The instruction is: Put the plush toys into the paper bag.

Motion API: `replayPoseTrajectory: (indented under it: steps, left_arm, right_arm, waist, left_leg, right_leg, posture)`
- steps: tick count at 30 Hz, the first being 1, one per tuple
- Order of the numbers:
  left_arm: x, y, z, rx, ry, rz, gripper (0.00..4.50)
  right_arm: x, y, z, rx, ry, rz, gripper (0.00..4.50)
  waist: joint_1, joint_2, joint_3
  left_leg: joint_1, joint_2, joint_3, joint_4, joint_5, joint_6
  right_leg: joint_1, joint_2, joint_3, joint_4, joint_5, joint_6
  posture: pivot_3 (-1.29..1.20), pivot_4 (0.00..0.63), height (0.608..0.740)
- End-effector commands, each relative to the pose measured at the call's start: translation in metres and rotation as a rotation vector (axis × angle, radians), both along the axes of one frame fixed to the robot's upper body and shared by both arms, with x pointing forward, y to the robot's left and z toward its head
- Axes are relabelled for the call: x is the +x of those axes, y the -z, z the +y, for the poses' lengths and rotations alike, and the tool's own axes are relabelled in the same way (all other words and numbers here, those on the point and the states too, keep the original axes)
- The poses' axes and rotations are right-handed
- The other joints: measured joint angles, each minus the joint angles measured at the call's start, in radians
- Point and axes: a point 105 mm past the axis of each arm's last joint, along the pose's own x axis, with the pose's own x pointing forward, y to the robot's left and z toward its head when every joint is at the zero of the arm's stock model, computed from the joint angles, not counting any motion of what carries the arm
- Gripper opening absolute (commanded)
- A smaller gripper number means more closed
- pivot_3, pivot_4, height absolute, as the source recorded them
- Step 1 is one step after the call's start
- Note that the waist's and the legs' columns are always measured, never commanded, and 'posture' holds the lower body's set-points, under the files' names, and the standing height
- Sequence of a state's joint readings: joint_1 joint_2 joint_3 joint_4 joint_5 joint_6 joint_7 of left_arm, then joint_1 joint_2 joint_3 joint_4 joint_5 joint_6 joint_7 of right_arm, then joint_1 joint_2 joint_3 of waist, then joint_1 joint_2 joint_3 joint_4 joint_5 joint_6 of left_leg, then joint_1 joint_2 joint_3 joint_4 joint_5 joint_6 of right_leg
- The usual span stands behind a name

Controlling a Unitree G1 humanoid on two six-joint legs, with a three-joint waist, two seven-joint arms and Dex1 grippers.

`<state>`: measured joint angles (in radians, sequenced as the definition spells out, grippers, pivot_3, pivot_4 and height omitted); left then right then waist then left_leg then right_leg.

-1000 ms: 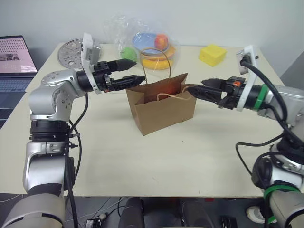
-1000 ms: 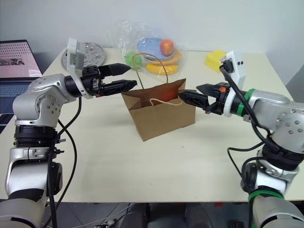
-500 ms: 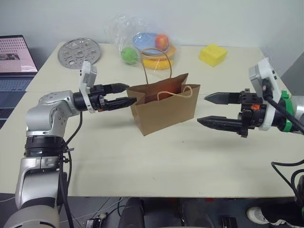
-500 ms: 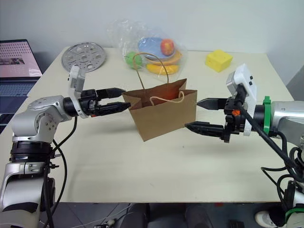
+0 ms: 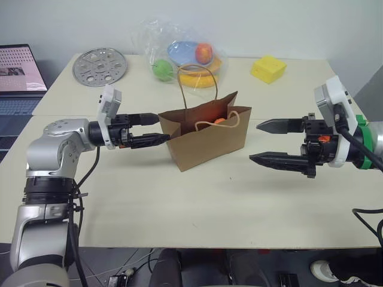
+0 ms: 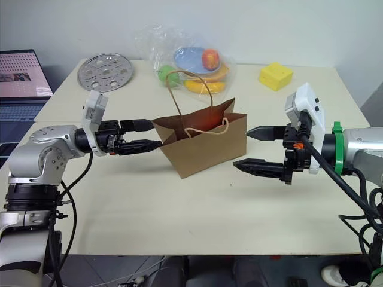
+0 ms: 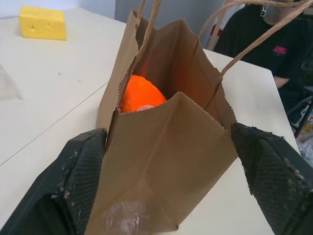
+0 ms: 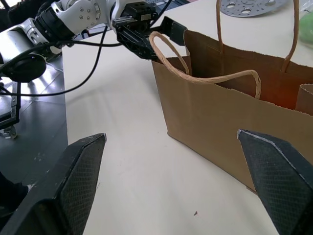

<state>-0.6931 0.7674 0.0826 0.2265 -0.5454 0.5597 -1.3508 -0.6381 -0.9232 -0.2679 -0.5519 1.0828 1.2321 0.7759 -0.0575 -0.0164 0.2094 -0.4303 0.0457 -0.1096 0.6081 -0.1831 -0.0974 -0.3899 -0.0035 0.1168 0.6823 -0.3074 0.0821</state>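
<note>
paper bag (image 5: 206, 137) upright on worktop (image 5: 197, 197) | orange plush toy (image 7: 139, 93) inside | left gripper (image 5: 160, 127) open, empty | right gripper (image 5: 254, 142) open, empty

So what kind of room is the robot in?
Probably a lab or office, not a home. There's a plain table, a laptop at the side, and a metal plate with holes beside toy props.

Pale cream table (image 5: 179, 209) fills the middle, plain grey-white wall (image 5: 269, 24) across the top, open laptop (image 5: 21, 75) at the far left edge.
</note>
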Motion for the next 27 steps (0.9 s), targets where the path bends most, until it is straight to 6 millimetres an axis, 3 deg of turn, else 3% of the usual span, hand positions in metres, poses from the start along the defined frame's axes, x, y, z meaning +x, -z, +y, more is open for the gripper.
replayPoseTrajectory:
  steps: [1,13,17,24,27]
  left_arm:
    - [-0.007,-0.004,0.001,0.040,0.018,-0.045,4.32]
    - [0.004,-0.031,0.008,-0.202,-0.050,0.010,4.32]
    - [-0.001,-0.030,0.019,-0.158,-0.082,-0.015,4.32]
    - [-0.020,-0.016,0.018,-0.081,-0.047,-0.002,4.32]
    - [-0.015,-0.010,0.019,-0.043,-0.090,-0.040,4.32]
  right_arm:
    - [-0.002,-0.005,0.000,0.008,-0.022,-0.025,4.50]
    - [-0.002,0.001,-0.001,0.009,-0.031,-0.002,4.50]
    - [-0.002,0.003,-0.002,0.006,-0.023,0.001,4.50]
    - [-0.003,0.004,-0.003,0.005,-0.029,0.001,4.50]
    - [-0.004,0.006,-0.002,0.000,-0.037,-0.001,4.50]
  waist:
    - [0.000,0.000,0.000]
    - [0.000,0.000,0.000]
    - [-0.001,0.000,0.000]
    - [0.000,0.000,0.000]
    - [0.001,0.000,0.000]
  left_leg:
    - [0.000,0.000,0.000,0.000,0.000,0.000]
    - [0.000,0.000,0.000,0.001,0.000,0.000]
    - [0.000,0.000,0.000,0.000,0.000,0.000]
    - [0.000,0.000,0.000,0.000,0.000,0.000]
    - [0.000,0.000,0.000,0.000,0.000,0.000]
  right_leg:
    - [0.000,0.000,0.000,0.000,0.000,0.000]
    - [0.000,0.000,0.000,0.000,0.000,0.000]
    - [0.000,0.000,0.000,0.000,0.000,0.000]
    - [0.000,0.000,0.000,0.000,0.000,0.000]
    - [0.000,0.000,0.000,0.000,0.000,0.000]
  posture:
    - [0.00,0.150,0.740]
    - [0.00,0.150,0.740]
    - [0.00,0.150,0.740]
    - [0.00,0.150,0.740]
    - [0.00,0.150,0.740]
